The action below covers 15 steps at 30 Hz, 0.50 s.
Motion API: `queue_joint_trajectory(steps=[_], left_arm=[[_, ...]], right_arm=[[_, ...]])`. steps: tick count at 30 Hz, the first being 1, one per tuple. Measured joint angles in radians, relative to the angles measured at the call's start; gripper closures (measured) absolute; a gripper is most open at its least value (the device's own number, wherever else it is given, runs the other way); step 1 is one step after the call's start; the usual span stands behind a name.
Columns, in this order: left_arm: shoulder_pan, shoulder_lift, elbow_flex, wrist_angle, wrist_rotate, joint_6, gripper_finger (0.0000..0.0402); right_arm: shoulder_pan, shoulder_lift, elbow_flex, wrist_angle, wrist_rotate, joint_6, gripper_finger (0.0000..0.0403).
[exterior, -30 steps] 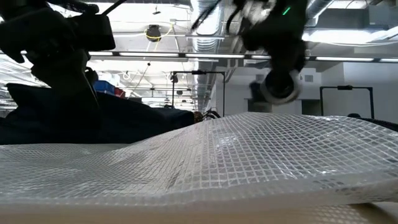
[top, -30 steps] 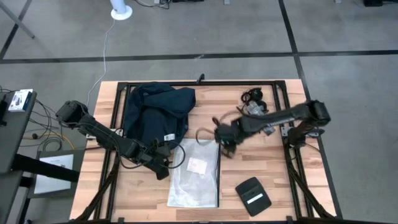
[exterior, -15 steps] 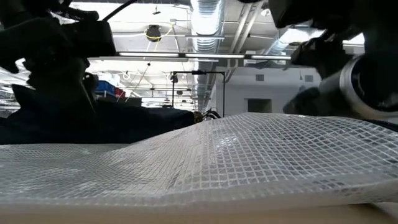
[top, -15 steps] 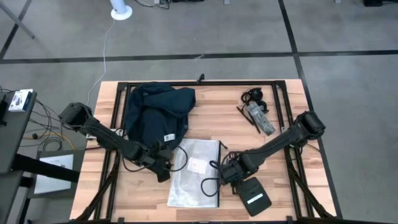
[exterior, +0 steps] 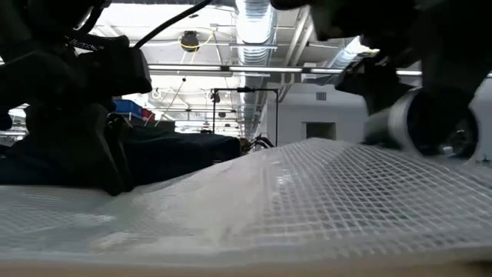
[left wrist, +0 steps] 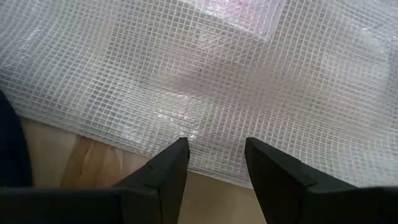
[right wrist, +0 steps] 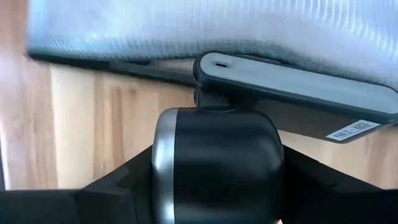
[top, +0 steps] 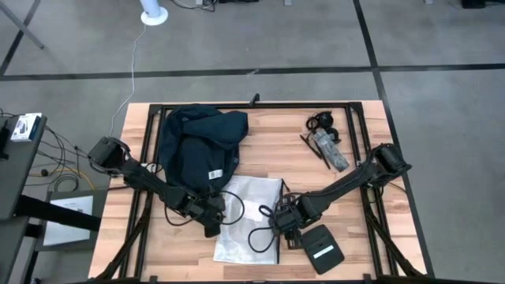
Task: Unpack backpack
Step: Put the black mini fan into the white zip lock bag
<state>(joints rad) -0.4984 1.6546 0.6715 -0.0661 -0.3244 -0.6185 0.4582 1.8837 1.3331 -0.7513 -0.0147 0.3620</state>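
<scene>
Fingers of my left gripper (left wrist: 214,163) stand apart over the clear mesh bag (top: 248,217); my right gripper (top: 286,223) clenches a dark cylinder (right wrist: 216,163) beside it.

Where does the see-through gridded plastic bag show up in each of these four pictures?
High view: clear bag at front centre, between both arms.
Low view: it fills the foreground.
Left wrist view: it fills most of the picture.
Right wrist view: a pale band.
Shared landmark: the wooden table.

Overhead view straight down, low view level, both sharing mesh bag (top: 248,217)
</scene>
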Motion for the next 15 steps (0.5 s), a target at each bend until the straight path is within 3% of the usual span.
queue_joint_trajectory(steps=[5, 10, 15], left_arm=[[0.000, 0.011, -0.002, 0.037, -0.013, 0.008, 0.0250], [0.000, 0.012, -0.003, 0.042, -0.013, 0.006, 0.0250], [0.002, 0.013, -0.005, 0.071, -0.025, 0.015, 0.0250]], right_arm=[[-0.017, 0.014, 0.001, 0.043, 0.011, -0.001, 0.0176], [-0.014, 0.046, -0.003, -0.024, 0.017, 0.005, 0.0174], [-0.026, 0.079, -0.002, 0.105, 0.017, -0.030, 0.0185]])
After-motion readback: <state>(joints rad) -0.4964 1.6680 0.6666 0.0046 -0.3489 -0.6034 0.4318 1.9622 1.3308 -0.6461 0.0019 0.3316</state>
